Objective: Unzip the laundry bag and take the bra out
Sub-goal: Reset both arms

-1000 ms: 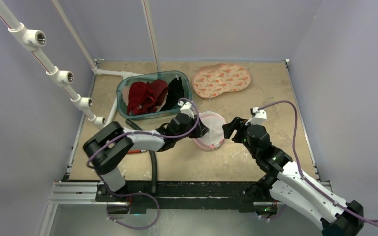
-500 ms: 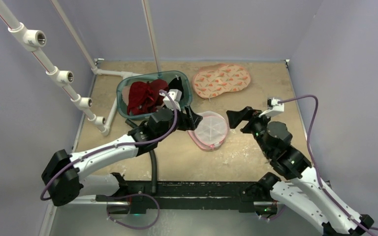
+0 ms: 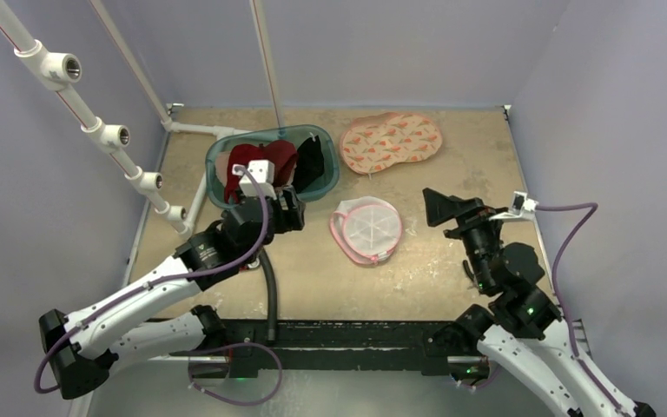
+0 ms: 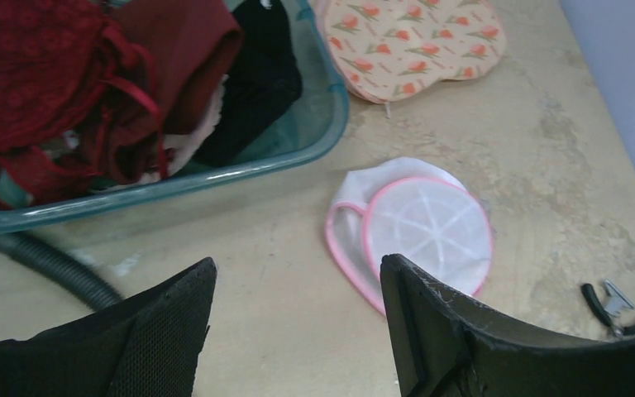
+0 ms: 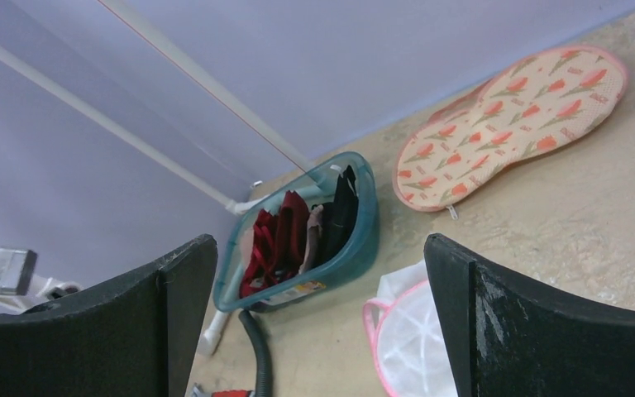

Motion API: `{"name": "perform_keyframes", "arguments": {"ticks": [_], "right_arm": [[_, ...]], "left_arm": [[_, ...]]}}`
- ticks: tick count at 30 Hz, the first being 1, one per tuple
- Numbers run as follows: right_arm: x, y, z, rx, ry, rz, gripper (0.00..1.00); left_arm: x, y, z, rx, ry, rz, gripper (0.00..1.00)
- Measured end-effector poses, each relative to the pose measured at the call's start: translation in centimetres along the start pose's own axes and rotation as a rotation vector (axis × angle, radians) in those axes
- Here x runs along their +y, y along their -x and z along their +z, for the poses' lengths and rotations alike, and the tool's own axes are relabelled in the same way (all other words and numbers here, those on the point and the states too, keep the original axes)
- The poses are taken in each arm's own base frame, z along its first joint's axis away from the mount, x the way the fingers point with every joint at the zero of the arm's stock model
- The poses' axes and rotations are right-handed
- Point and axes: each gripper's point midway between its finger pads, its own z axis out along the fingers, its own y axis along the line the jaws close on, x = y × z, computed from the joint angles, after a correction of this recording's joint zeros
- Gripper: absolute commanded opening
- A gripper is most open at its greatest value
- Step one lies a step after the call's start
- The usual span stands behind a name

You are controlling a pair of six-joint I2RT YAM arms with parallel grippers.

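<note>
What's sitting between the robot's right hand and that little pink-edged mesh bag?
Nothing. In the top view, only a bare stretch of tabletop separates the right hand from the mesh bag.

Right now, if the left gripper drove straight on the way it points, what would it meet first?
Most likely the back of the table by the flowered bag; the left gripper points more level than down, over the gap between laundry bag and basket. Depth is unclear; the bag's rim lies just beside that line.
</note>
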Motion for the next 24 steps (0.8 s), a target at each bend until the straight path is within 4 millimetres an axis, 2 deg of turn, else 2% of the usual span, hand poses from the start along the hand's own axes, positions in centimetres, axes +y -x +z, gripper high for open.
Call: {"name": "perform_keyframes", "arguments": {"ticks": [2,4,5,7,12,21,24], "right_arm": [[0.0,-0.7,0.6,0.022,-0.01,-0.011,0.98],[-0.3,-2.2,1.3,0.073,-0.022,-0.044,0.98],[-0.5,-2.9,1.6,0.094,-0.028,-0.062,0.98],[-0.8,-4.1,2.0,0.136,-0.029,-0.099,0.98],[-2.0,-6.3,1.9,0.178,-0.025,-0.111,0.98],[-3.1,-7.5,0.9,0.165,-0.01,-0.058,0.98],[-3.1,-7.2,0.9,0.154,-0.014,-0.054,0.98]], "left_arm": [[1.2,0.2,-0.5,-0.012,0.044,0.008,0.72],[2.4,0.2,-0.9,-0.015,0.096,0.024,0.72],[3.0,0.1,-1.0,-0.015,0.12,0.029,0.77],[3.9,-0.1,-1.2,-0.011,0.157,0.044,0.8],[5.2,-0.5,-1.8,0.0,0.199,0.063,0.8],[5.8,0.4,-3.0,-0.034,0.198,0.041,0.79],[5.9,0.6,-3.3,-0.043,0.192,0.034,0.79]]}}
